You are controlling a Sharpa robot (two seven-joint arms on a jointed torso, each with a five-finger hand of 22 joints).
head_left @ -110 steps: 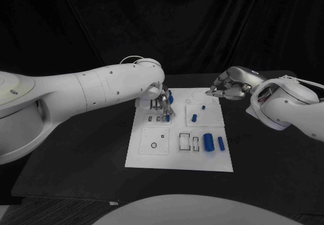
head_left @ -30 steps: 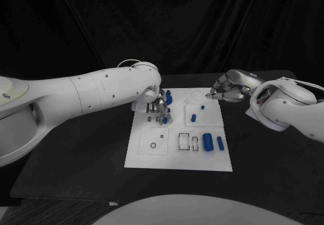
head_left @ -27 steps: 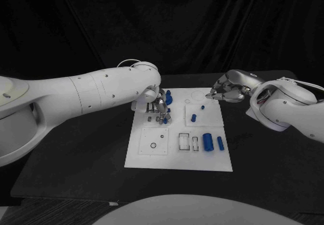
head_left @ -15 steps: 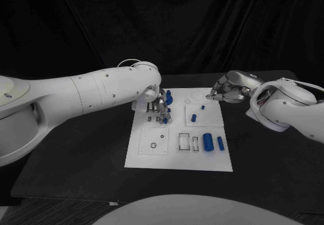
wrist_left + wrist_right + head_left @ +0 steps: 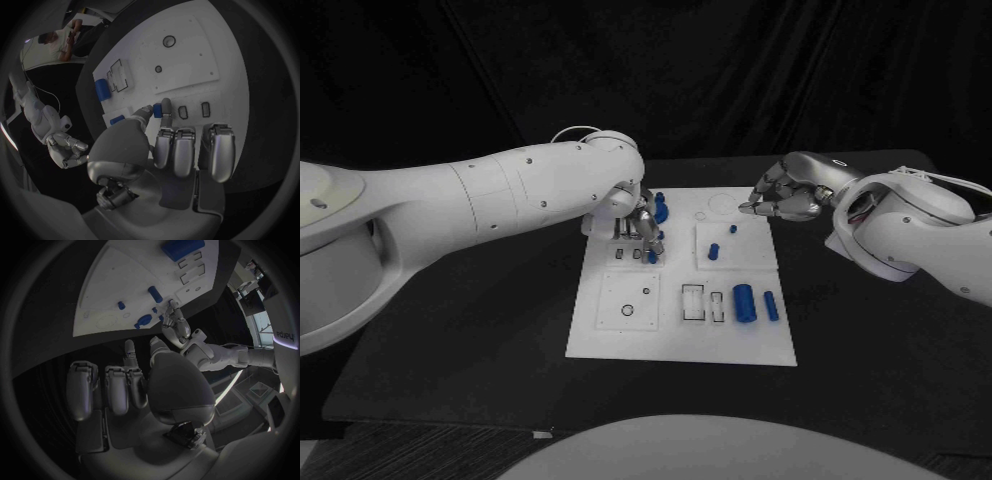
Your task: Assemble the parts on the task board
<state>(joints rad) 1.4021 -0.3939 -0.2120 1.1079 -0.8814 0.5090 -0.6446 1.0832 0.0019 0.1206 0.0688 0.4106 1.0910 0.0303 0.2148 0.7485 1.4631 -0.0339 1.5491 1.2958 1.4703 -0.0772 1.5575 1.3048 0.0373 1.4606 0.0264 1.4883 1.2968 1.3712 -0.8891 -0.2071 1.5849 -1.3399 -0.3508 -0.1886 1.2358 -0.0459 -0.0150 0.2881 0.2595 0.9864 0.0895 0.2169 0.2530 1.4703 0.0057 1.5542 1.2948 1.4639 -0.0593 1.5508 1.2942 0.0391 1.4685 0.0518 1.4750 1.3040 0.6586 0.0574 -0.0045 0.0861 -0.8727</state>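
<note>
L hand [image 5: 633, 224] shifted slightly; R hand [image 5: 783, 196] off board edge [image 5: 785, 300]

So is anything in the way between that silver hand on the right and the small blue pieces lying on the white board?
Nothing visible: the right hand hovers beside the white task board's far corner, and only bare board separates it from the nearest small blue pieces.

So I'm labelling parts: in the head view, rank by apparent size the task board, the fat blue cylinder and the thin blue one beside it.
1. task board
2. fat blue cylinder
3. thin blue cylinder, similar in length but clearly narrower
</note>
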